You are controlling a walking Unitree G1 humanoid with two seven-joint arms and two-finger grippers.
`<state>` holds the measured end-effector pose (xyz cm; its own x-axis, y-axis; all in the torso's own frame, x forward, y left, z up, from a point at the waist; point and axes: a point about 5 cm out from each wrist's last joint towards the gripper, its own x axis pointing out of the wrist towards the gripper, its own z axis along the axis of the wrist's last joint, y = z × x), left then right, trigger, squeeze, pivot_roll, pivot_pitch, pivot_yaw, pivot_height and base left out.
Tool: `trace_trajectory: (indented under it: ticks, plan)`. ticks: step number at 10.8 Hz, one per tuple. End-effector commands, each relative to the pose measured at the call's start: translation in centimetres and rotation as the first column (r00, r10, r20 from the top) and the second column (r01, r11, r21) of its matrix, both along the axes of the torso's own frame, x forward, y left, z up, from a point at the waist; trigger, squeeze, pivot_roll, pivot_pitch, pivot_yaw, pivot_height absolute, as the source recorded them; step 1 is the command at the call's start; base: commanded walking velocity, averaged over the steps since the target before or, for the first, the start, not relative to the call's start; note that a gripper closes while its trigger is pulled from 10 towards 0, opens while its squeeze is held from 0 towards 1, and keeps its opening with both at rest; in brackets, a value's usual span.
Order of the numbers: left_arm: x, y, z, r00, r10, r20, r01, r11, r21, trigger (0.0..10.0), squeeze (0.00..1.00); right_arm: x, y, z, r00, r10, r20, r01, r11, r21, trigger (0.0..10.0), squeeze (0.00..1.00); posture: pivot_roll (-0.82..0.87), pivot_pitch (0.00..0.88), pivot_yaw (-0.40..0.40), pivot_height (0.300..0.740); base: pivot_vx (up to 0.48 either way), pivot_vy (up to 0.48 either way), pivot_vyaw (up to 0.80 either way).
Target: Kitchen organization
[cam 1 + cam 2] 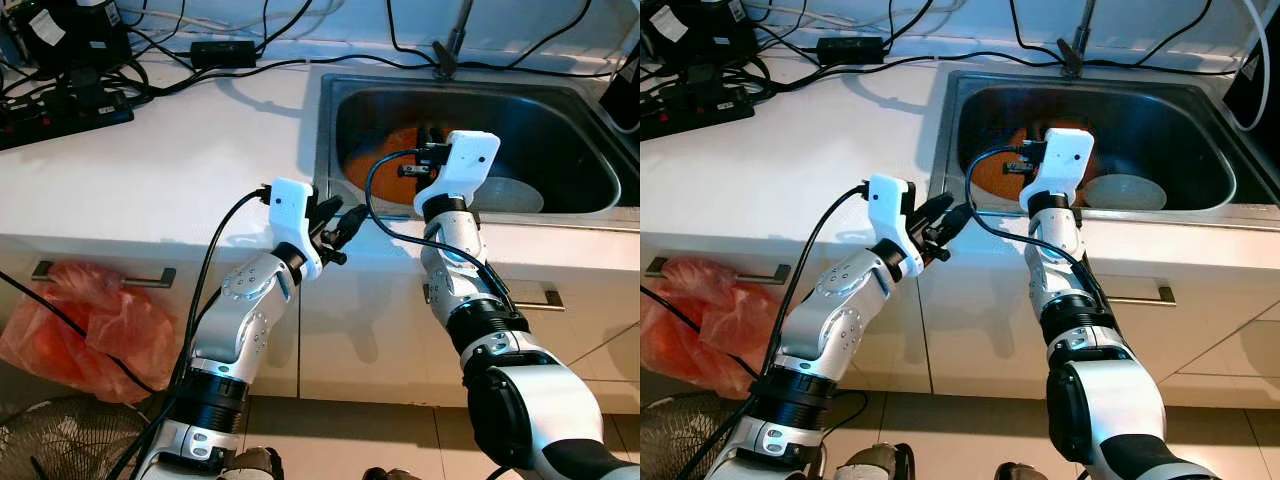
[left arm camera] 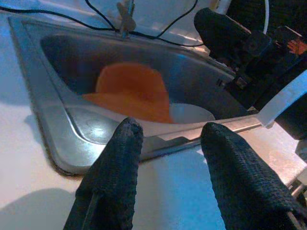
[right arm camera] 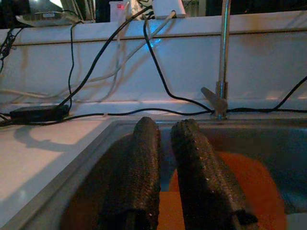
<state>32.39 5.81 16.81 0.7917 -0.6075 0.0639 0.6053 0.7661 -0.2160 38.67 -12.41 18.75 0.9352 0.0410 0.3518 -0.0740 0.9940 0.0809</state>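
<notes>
I judge the work hardly begun: my right pincer [image 3: 165, 172], closed and empty, hovers over the sink [image 1: 330, 150], my left pincer [image 2: 172, 163], open, waits at nine o'clock, and the orange plate [image 2: 132, 91] and white bowl [image 1: 1125, 192] lie inside.

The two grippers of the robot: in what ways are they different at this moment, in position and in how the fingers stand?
The left gripper hovers over the white counter beside the sink, while the right gripper reaches over the basin, above the orange item. The left gripper's fingers stand apart, open; the right gripper's fingers lie nearly together, shut. Both hold nothing and have black textured fingers.
</notes>
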Motion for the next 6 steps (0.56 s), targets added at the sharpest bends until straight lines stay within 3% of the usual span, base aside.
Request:
trace_trajectory:
  ticks: [1,3,6]
  plan:
    - [-0.2,-0.1,0.2,1.0,0.002,0.011,-0.002,1.0,0.005,10.0,0.0,0.0,0.1,-0.6,1.0,0.006,-0.031,-0.006,1.0,0.001,10.0,0.0,0.18,0.07,-0.028,0.74,0.0,0.0,0.0]
    - [-0.1,0.0,0.2,1.0,0.007,0.012,-0.007,1.0,0.005,10.0,0.0,0.0,0.0,-0.3,1.0,0.005,-0.021,-0.005,1.0,0.016,10.0,0.0,0.17,0.074,-0.026,0.74,0.0,0.0,0.0]
    - [0.9,1.6,1.1,0.983,0.158,0.091,-0.158,0.987,-0.016,10.0,0.0,-0.5,-1.1,1.1,0.998,-0.013,0.065,0.01,0.999,0.032,10.0,0.0,0.14,0.081,-0.022,0.74,0.0,0.0,0.0]
